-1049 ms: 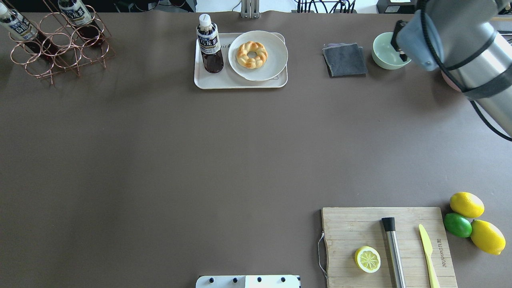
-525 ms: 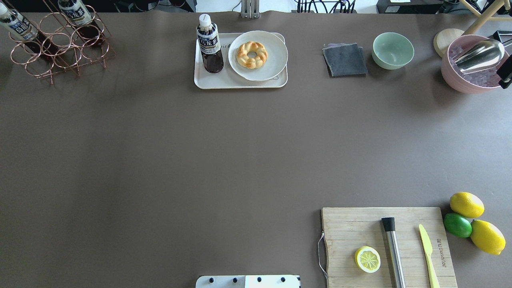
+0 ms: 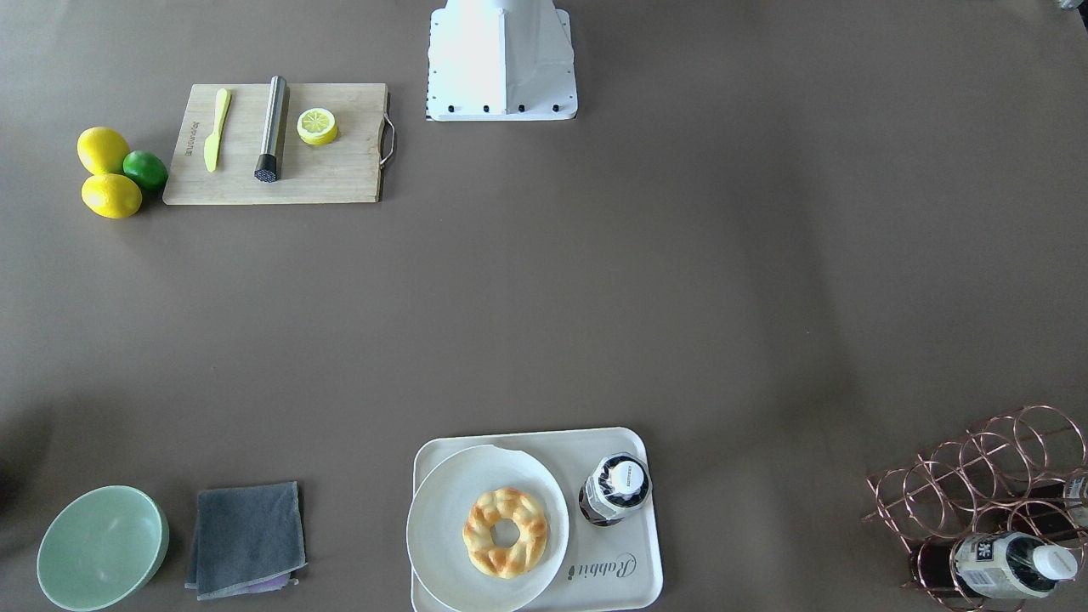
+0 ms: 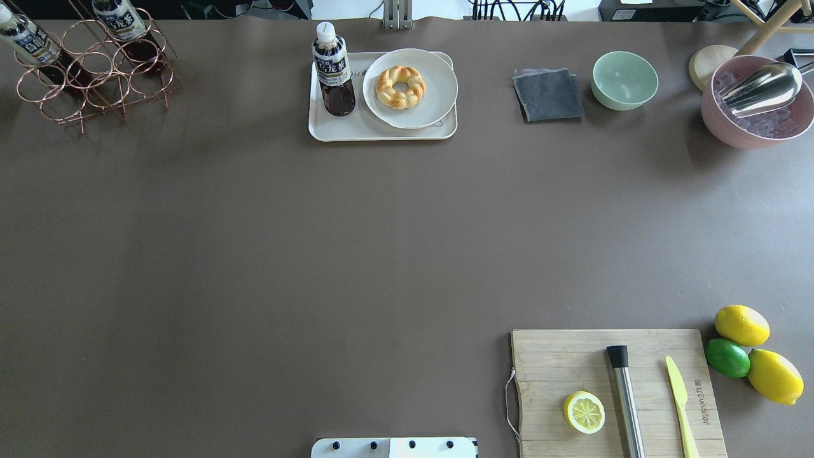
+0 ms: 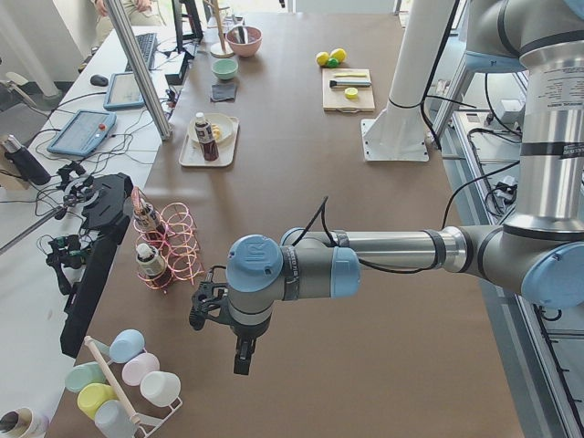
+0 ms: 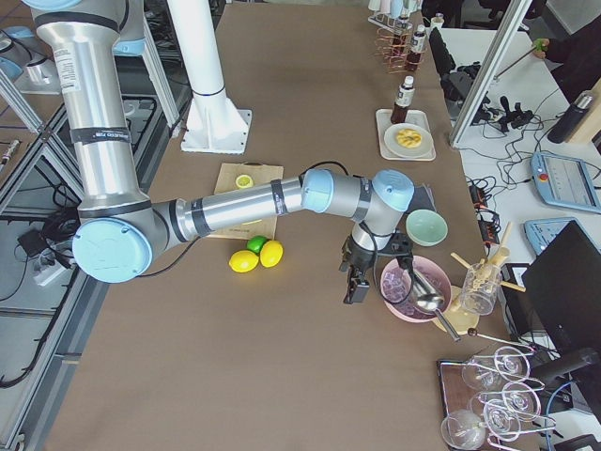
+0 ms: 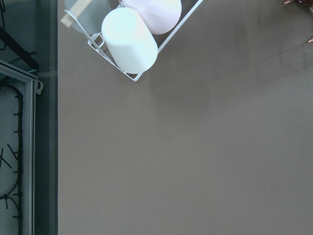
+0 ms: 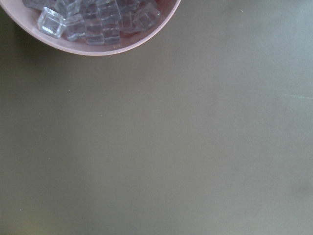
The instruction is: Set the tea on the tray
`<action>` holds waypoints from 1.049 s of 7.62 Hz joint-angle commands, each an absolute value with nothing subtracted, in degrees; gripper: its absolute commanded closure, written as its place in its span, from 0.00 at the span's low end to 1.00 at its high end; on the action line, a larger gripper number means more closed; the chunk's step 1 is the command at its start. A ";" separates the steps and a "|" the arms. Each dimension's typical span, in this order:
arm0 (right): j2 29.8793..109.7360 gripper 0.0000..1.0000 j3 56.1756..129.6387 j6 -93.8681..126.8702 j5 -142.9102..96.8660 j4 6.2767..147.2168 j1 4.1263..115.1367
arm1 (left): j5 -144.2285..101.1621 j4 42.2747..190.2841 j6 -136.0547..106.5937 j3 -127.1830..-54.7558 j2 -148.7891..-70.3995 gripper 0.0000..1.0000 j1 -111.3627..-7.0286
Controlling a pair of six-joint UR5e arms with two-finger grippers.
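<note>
Overhead exterior | brown table (image 4: 254, 254) | tea (image 4: 334, 76) on tray (image 4: 356, 130) | left claw (image 5: 240, 363), right claw (image 6: 353, 293): cannot tell

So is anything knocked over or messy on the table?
Nothing is spilled or knocked over. The tea bottle stands upright on the tray. One small oddity: the plate with the pastry rides over the tray's rim on one side instead of sitting fully inside it.

Overhead and front views opposed, both steep, sharing tray (image 4: 356, 129)
</note>
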State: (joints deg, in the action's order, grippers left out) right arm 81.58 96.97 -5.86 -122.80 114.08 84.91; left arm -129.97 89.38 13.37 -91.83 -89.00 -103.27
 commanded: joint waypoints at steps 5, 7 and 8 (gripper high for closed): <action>84.46 0.00 91.67 -7.47 -129.37 112.76 92.10 | -134.21 89.74 13.71 -88.51 -88.68 0.02 -100.30; 84.81 0.00 91.84 -7.30 -129.46 112.85 93.16 | -137.97 91.13 12.75 -88.07 -89.55 0.02 -95.04; 84.81 0.00 91.76 -7.21 -129.55 112.85 93.25 | -137.99 93.93 6.04 -88.24 -90.69 0.02 -91.88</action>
State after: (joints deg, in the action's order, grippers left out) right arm 84.65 91.78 -7.35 -129.37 112.84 92.76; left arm -136.51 90.61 12.83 -88.22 -89.21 -97.08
